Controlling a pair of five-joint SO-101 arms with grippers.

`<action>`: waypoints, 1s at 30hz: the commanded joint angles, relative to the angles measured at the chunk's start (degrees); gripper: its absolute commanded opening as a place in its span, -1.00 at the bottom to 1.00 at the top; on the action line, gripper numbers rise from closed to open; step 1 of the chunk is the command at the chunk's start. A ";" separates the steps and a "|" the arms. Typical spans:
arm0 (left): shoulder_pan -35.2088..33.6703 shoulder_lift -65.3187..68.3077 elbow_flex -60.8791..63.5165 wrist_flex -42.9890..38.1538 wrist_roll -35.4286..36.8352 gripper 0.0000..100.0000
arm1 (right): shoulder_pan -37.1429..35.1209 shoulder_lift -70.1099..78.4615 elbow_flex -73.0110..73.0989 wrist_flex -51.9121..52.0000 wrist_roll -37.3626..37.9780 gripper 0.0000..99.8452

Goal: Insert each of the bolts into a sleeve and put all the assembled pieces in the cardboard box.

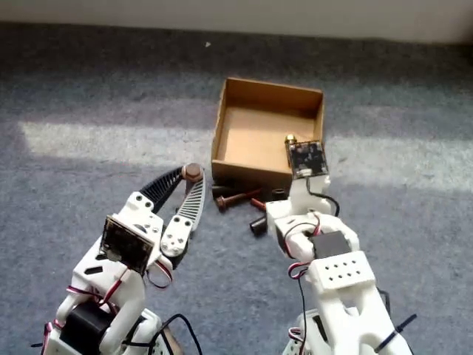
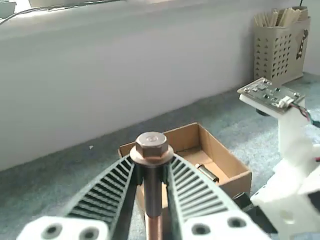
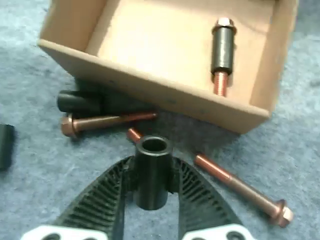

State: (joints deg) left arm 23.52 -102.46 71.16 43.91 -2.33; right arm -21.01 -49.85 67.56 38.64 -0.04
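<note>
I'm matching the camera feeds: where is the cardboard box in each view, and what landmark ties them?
High view: the cardboard box sits upper centre.
Left wrist view: the box is behind the bolt clamped in the left gripper.
Right wrist view: the box is beyond the sleeve held by the right gripper.
Shared landmark: the sleeved bolt lying inside the box, in both wrist views.

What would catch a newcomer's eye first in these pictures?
The left gripper clamps a copper bolt, head up, near the box. The right gripper holds a black sleeve just before the box, where loose bolts lie. One assembled piece rests inside.
</note>
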 commanded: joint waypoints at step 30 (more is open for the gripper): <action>-11.30 17.10 -1.10 -17.41 21.89 -0.99 | -18.95 -1.63 20.97 -55.87 9.41 -0.99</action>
State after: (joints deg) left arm 12.79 -85.85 71.25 28.53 17.54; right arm -38.59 -49.85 88.40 -13.41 8.57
